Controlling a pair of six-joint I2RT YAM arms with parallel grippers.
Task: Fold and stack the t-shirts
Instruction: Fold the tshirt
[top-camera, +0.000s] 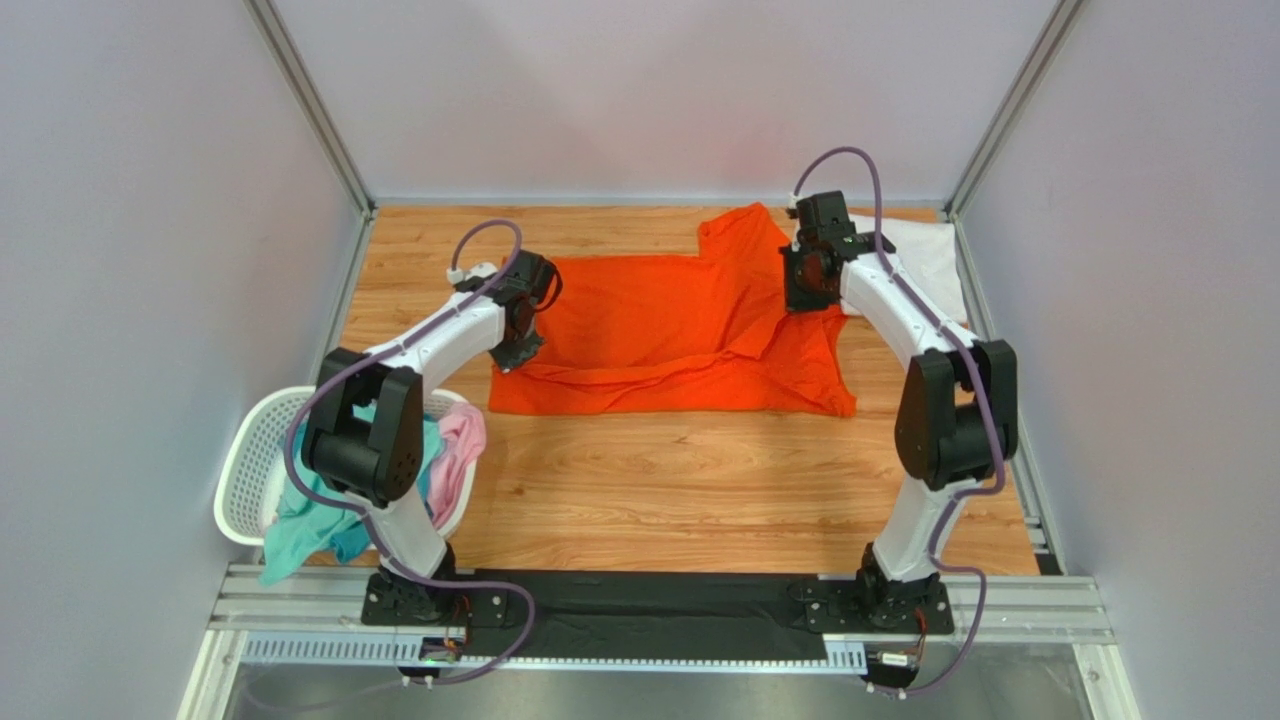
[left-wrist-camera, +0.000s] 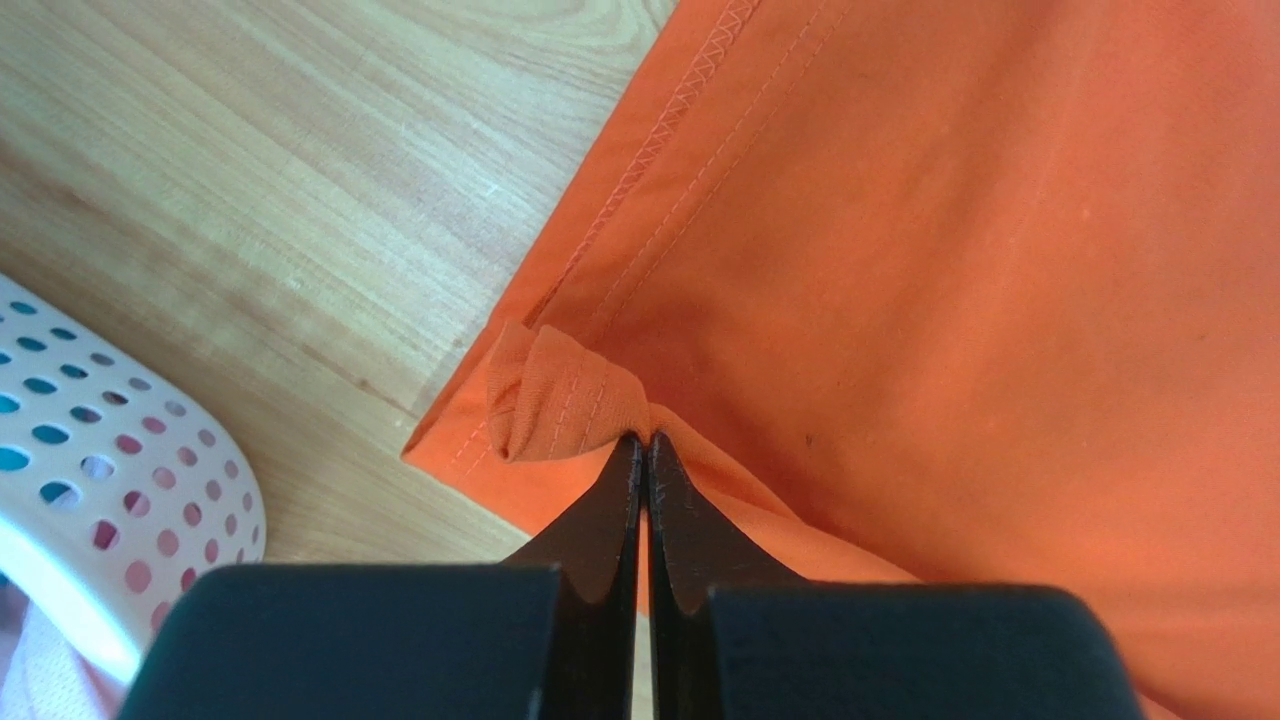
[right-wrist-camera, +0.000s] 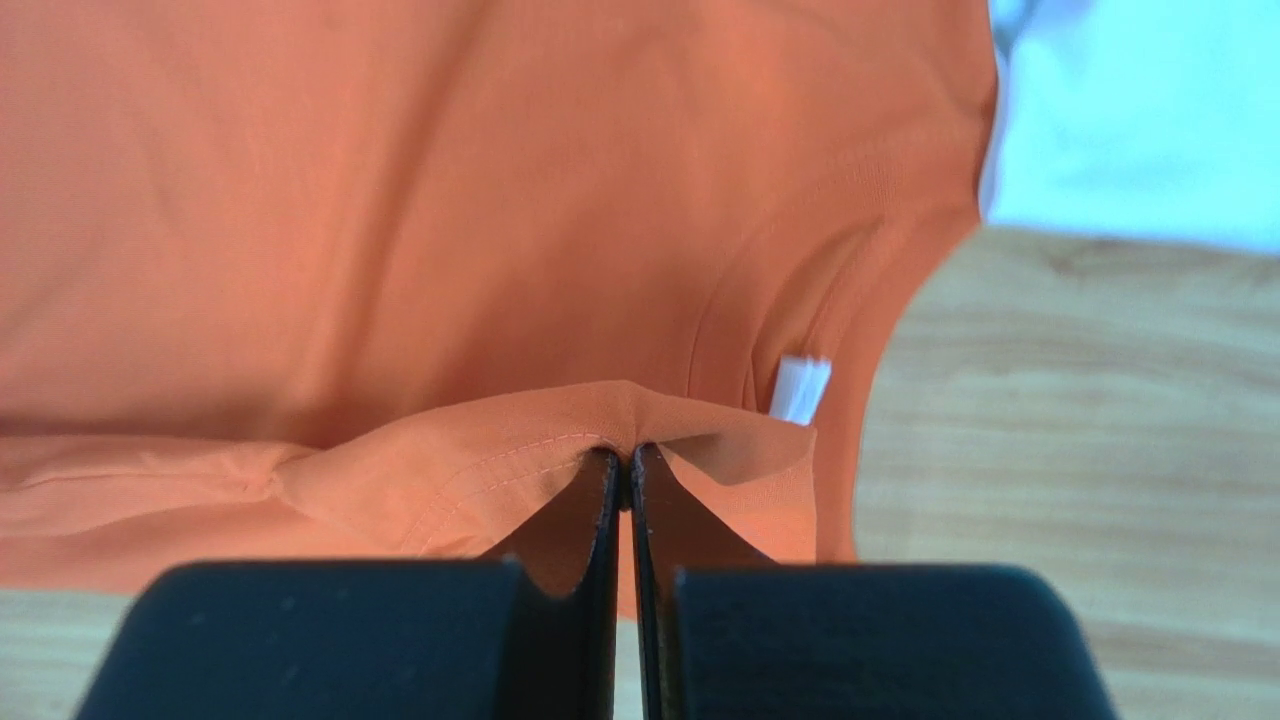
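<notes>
Starting at the far left: the white mesh laundry basket (top-camera: 244, 477) sits at the tabletop's (top-camera: 676, 495) edge with a teal t-shirt (top-camera: 301, 537) and a pink t-shirt (top-camera: 463, 440) hanging out of it, so those two look like they're waiting their turn.

The left claw (left-wrist-camera: 645, 450) is squeezed right together on a small bunched tuck of the orange t-shirt (top-camera: 661, 323), just by the stitched hem at its left corner. There's no gap showing between the tips.

The orange shirt is spread across the middle of the tabletop, a bit rumpled, with one sleeve poking toward the back.

The right claw (right-wrist-camera: 624, 458) is clamped on it too, pinching a ridge of cloth next to the neckline, close to the little white label (right-wrist-camera: 801, 387).

A white t-shirt (top-camera: 920, 252) lies in the far right corner, touching the orange one.

My read is that the orange shirt's fold is the step in hand, with both ends gripped. The next move probably wants both claws opening to let go of that edge.
</notes>
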